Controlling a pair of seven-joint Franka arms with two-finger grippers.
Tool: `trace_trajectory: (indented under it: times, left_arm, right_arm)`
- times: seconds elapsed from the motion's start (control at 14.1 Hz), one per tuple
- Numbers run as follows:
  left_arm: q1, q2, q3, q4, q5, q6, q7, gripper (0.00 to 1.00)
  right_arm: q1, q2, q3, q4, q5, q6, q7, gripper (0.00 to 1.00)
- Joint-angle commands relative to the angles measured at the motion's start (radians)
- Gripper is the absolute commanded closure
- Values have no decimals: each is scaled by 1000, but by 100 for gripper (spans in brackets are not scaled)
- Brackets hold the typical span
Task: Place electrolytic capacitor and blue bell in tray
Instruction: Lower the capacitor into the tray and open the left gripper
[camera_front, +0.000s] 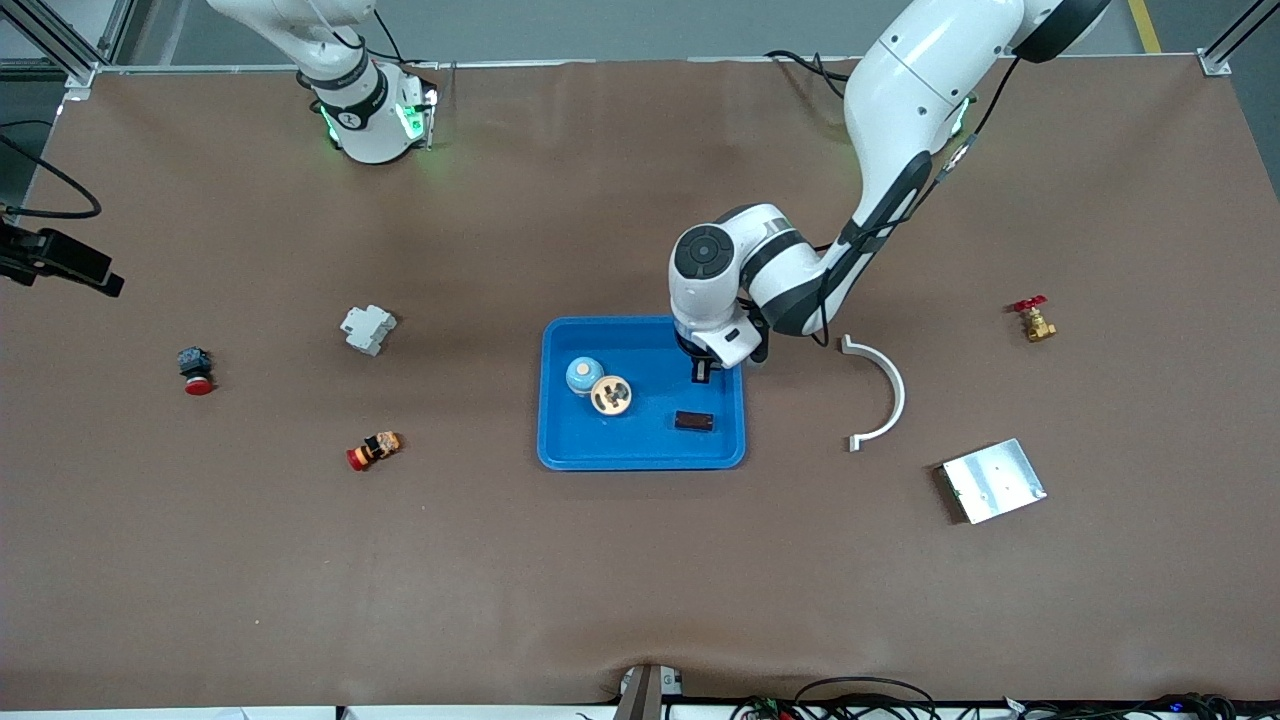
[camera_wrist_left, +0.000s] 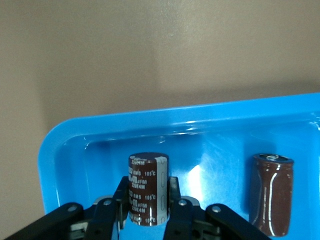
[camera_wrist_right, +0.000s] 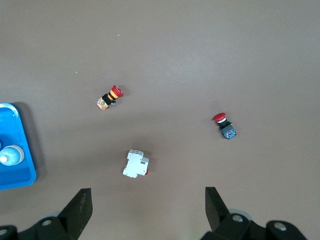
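While left gripper (camera_wrist_left: 148, 202) clamps dark-brown cylindrical electrolytic capacitor (camera_wrist_left: 147, 189) over bright-blue plastic tray (camera_front: 560, 445), frame centre, I fear it topples on release; right gripper (camera_wrist_right: 149, 209) waits, fingers apart.

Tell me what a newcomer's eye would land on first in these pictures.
First, the bright-blue tray at mid-table, with the left pincer over its corner, shut on a brown electrolytic capacitor. A second capacitor lies in the tray, well apart from the blue bell. The right pincer waits open, high above the small parts toward the right arm's end.
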Motion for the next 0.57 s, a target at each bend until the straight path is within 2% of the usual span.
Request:
trace_trajectory:
  times: [0.0, 0.5]
  left_arm:
    - [-32, 15, 24, 30, 24, -21, -31, 100]
    - [-37, 33, 32, 41, 26, -19, -31, 100]
  right_arm:
    - [-24, -7, 11, -5, -2, -6, -13, 0]
    - [-26, -7, 11, -5, 6, -3, -13, 0]
